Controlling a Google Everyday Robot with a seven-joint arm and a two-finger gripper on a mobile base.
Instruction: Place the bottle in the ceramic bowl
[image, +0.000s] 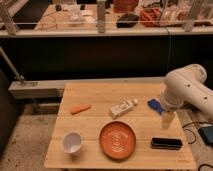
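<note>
A white bottle (123, 108) lies on its side near the middle of the wooden table (95, 92), its cap pointing right. A small white ceramic bowl (72, 143) stands upright near the table's front left. My gripper (168, 120) hangs from the white arm (187, 90) over the table's right side, pointing down. It is to the right of the bottle and apart from it, and holds nothing that I can see.
An orange dish (117, 140) with ring marks sits at the front centre. An orange carrot (80, 109) lies at the left. A blue object (155, 105) lies next to the gripper. A black flat object (166, 143) lies at the front right. A railing runs behind the table.
</note>
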